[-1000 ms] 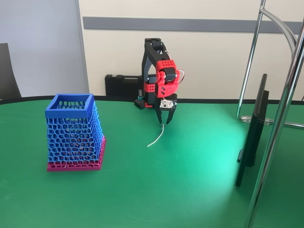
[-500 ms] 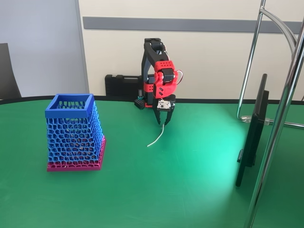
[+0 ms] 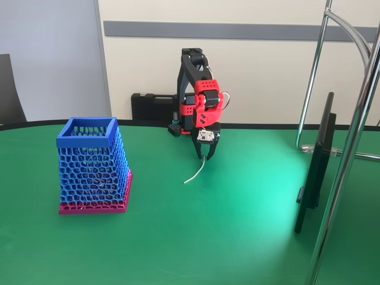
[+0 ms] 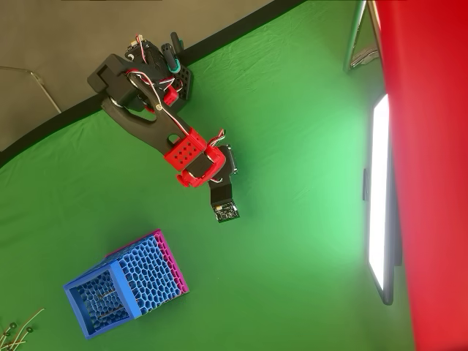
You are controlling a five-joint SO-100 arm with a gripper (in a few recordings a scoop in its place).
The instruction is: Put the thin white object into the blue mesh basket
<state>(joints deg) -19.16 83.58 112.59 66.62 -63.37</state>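
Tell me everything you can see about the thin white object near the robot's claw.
The thin white object is a slender, gently curved strip that looks like plastic. In the fixed view its upper end rises between the tips of the claw, which is part open and not pinching it, while its lower end slants down to the left and appears to touch the green table. It lies well to the right of the blue mesh basket, apart from it.

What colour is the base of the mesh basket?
Magenta-pink, under the blue honeycomb walls of the blue mesh basket; clearest in the fixed view.
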